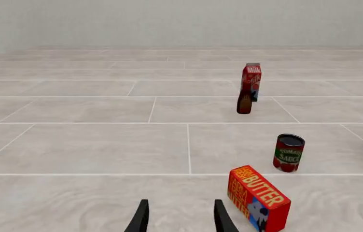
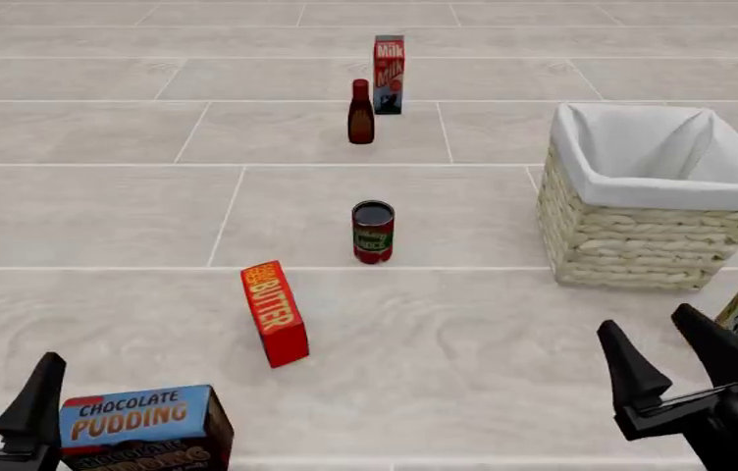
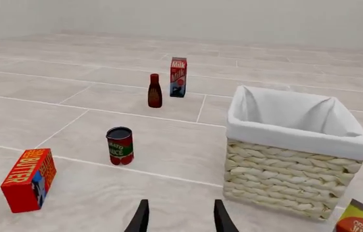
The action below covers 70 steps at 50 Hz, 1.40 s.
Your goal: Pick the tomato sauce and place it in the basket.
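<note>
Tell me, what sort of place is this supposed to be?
Probably a simulated test scene, not a real room: groceries such as the tomato sauce, a butter box and a milk carton stand on a pale tiled surface beside a basket.

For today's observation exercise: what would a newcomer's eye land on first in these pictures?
Probably the large pale woven wicker basket with white cloth lining, at the right of the front view. Next, the small red-labelled tomato sauce can standing upright mid-floor, left of the basket and apart from it. Both open grippers, left and right, sit at the near edge, holding nothing.
</note>
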{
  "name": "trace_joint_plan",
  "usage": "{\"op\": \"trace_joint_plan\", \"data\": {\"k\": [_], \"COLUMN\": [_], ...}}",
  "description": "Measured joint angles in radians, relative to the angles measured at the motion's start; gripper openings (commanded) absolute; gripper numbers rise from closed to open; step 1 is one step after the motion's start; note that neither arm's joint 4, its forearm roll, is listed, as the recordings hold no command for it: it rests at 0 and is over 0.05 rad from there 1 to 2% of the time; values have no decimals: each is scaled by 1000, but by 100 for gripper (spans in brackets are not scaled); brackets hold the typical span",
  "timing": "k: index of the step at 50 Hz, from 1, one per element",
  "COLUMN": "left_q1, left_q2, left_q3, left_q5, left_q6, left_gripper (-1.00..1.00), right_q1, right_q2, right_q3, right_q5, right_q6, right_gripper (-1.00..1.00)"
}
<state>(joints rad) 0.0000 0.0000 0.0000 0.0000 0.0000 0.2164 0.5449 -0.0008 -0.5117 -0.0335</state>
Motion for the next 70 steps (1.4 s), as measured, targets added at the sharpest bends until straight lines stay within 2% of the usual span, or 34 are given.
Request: {"op": "trace_joint_plan", "data": {"k": [20,27,53,70], "left_q1": [0,0,0,0], "left_q2": [0,0,0,0], "left_q3": [0,0,0,0], "left_q5": [0,0,0,0], "left_q6": [0,0,0,0], "left_gripper": [100,100,100,100], "right_q1": [111,135,212,254], "right_q2": [362,469,754,891], "right_q3": [-5,-21,-109,-188], "right_q5": [-315,-396,-570,-618], "right_q6": [-26,-36,-57,-68], "right_gripper": [100,100,100,100]}}
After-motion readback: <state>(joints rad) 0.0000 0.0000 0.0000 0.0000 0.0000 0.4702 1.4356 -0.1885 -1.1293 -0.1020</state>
